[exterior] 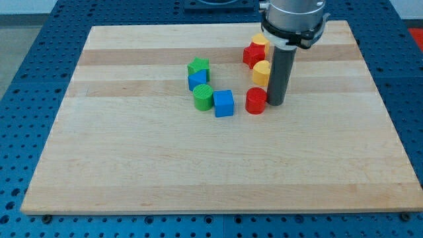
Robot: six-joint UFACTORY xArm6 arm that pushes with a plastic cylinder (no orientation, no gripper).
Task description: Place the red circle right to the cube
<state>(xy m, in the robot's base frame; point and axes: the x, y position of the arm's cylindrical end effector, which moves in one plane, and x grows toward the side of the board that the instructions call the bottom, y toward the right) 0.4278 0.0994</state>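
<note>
The red circle (256, 102) stands on the wooden board, a short gap to the right of the blue cube (223, 103). My tip (275, 103) rests on the board against the red circle's right side. The rod rises above it and hides part of the yellow heart (261, 71).
A green cylinder (203, 96) touches the blue cube's left side. A second blue block (197, 80) and a green star (197, 67) sit above it. A red star (252, 55) and a yellow block (260, 41) lie near the top, left of the rod.
</note>
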